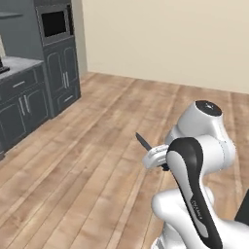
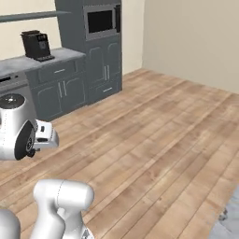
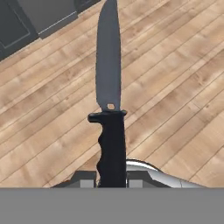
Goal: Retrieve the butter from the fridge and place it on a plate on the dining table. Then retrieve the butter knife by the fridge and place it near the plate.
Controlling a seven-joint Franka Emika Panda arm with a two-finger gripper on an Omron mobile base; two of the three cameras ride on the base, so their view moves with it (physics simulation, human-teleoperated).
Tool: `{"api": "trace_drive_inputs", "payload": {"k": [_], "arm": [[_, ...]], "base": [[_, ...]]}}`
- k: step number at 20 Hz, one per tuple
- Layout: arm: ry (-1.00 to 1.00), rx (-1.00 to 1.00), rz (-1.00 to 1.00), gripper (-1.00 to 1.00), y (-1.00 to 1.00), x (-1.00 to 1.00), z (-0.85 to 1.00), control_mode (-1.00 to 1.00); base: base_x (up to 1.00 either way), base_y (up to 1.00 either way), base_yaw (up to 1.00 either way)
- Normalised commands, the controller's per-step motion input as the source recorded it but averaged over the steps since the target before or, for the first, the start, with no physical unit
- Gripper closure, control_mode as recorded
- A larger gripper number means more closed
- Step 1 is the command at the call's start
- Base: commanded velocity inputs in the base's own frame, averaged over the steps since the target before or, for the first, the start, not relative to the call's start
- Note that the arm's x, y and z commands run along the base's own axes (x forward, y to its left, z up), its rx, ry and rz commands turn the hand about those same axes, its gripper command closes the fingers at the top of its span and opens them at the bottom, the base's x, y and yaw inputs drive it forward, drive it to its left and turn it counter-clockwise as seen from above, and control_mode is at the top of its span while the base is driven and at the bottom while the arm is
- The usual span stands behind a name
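My gripper (image 3: pixel 111 180) is shut on the black handle of the butter knife (image 3: pixel 109 87), whose slim grey blade points straight away from the hand over the wooden floor. In the left base view the knife (image 1: pixel 142 141) sticks out up and to the left from the gripper (image 1: pixel 152 153), in front of the folded white arm. The right base view has the gripper (image 2: pixel 48 136) at the left edge, pointing right. The butter, the fridge and the plate are out of view.
Dark grey cabinets with a built-in oven (image 1: pixel 57 53) (image 2: pixel 100 44) stand at the left, beside a marble counter with a black coffee machine (image 2: pixel 36 45). Open wooden floor (image 2: pixel 154 135) stretches ahead. A grey veined corner (image 2: pixel 229 221) edges in at lower right; whether it is the dining table I cannot tell.
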Motion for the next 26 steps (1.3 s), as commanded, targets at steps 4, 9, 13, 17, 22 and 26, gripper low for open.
{"api": "trace_drive_inputs", "payload": {"k": [4, 9, 13, 17, 22, 26], "arm": [[0.0, 0.0, 0.0, 1.0, 0.0, 0.0, 0.0, 1.0], [0.0, 0.0, 0.0, 1.0, 0.0, 0.0, 0.0, 1.0], [0.0, 0.0, 0.0, 1.0, 0.0, 0.0, 0.0, 1.0], [0.0, 0.0, 0.0, 1.0, 0.0, 0.0, 0.0, 1.0], [0.0, 0.0, 0.0, 1.0, 0.0, 0.0, 0.0, 1.0], [0.0, 0.0, 0.0, 1.0, 0.0, 0.0, 0.0, 1.0]], "base": [[1.0, 0.0, -0.35], [1.0, -0.07, -0.36], [0.98, -0.13, -0.39], [0.99, -0.01, -0.4], [0.96, 0.0, -0.41], [0.99, 0.0, -0.43]]}}
